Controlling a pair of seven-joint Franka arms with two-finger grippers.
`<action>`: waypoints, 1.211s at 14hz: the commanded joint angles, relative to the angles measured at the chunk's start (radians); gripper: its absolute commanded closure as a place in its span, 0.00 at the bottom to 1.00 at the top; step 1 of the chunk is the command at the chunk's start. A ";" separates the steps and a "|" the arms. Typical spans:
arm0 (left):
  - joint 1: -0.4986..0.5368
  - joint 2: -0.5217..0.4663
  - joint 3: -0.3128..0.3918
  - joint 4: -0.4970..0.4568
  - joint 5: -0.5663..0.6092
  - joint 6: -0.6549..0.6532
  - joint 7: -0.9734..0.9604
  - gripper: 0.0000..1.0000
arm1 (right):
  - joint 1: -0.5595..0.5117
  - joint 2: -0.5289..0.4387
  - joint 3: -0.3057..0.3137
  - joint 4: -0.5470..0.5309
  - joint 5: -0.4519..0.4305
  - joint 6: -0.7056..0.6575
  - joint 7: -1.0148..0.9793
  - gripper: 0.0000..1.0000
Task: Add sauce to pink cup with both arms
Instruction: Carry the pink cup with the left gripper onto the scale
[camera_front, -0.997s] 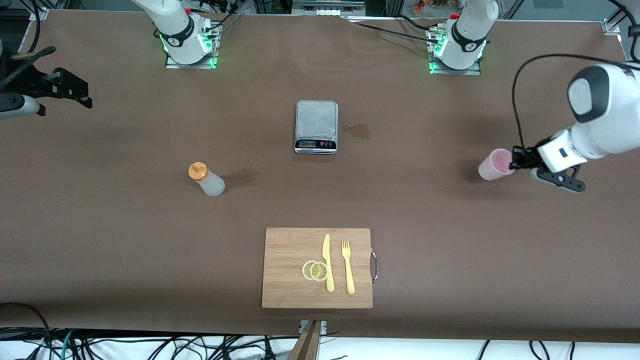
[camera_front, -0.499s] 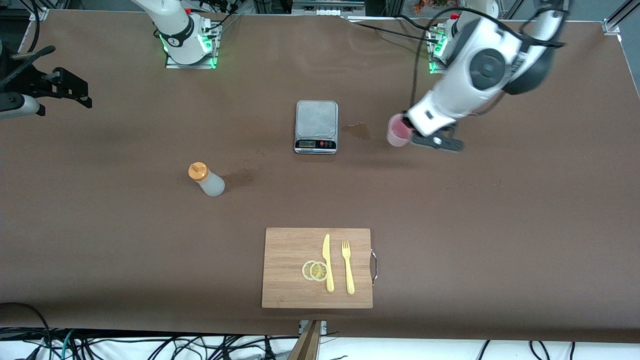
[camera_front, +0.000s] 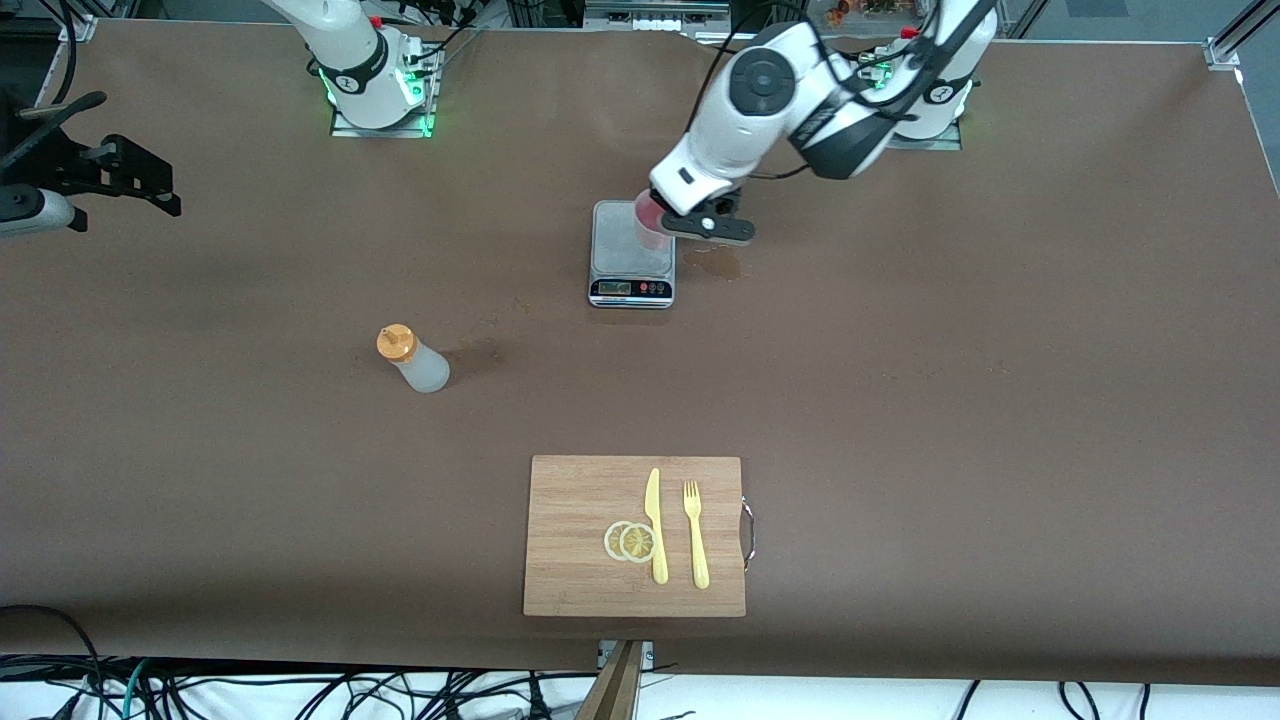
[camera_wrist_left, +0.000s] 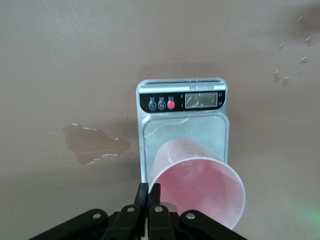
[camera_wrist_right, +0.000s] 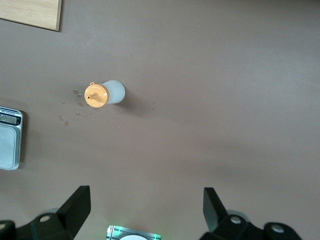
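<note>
A smooth bamboo cutting board (camera_front: 634, 535) lies nearest the front camera; at its 10 o'clock stands the frosted sauce (camera_front: 412, 359), upright. The left gripper (camera_wrist_left: 148, 196), pinched on the pink cup (camera_wrist_left: 198, 187) rim, holds the empty tumbler over the steel scale (camera_front: 632, 252). The right gripper (camera_wrist_right: 146, 202) waits, fingers apart.

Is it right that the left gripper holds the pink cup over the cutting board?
Not quite. The left gripper does hold the pink cup, but over the scale, not the cutting board, as the left wrist view shows.
</note>
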 joint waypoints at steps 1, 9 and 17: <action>-0.055 0.148 0.008 0.030 0.216 0.045 -0.187 1.00 | -0.004 -0.018 0.000 -0.012 0.008 -0.003 -0.018 0.00; -0.083 0.203 0.016 0.032 0.356 0.099 -0.306 0.01 | -0.004 -0.020 0.000 -0.012 0.008 0.001 -0.018 0.00; -0.013 0.087 -0.067 0.203 0.297 -0.322 -0.275 0.01 | 0.005 -0.011 0.047 -0.012 0.011 0.012 -0.018 0.00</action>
